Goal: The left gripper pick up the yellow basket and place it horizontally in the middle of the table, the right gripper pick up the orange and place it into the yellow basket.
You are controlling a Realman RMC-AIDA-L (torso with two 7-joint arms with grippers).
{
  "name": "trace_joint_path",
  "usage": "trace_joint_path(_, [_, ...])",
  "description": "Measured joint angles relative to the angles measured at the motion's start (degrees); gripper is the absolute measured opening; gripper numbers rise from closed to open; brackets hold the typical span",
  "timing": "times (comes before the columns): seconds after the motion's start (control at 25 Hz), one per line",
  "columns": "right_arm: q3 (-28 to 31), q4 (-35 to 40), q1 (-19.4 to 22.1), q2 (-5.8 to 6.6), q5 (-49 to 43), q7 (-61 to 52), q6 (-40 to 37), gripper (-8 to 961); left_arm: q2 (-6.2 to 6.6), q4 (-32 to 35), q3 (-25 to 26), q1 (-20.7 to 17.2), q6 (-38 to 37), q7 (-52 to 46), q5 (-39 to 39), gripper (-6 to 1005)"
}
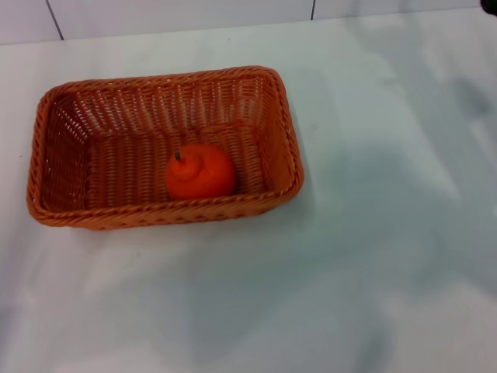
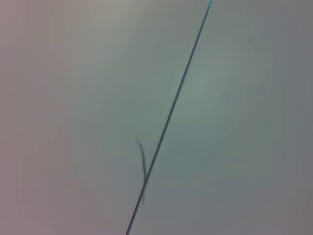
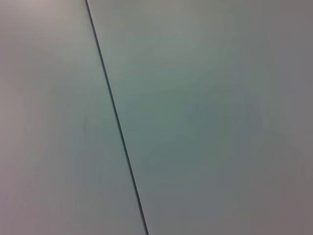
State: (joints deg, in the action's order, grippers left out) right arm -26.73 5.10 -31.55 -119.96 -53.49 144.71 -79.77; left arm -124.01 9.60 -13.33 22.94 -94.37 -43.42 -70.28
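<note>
Yellow basket [image 1: 159, 148] set lengthwise on the tabletop [image 1: 373, 256], left of centre, upright. Orange [image 1: 200, 172] inside it, stem up, by the near wall, right of the basket's middle. Neither tool anywhere in view, so openness cannot be told, but both hold nothing. Wrist views: plain pale surface crossed by a thin dark seam [image 2: 168, 120].
</note>
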Motion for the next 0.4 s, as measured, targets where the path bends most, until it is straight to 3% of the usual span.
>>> trace_joint_path(0.4, [0.63, -0.49, -1.64, 0.04, 0.10, 0.97, 3.40, 946, 0.00, -1.60, 6.34, -1.79, -3.42, 0.07, 0.09, 702])
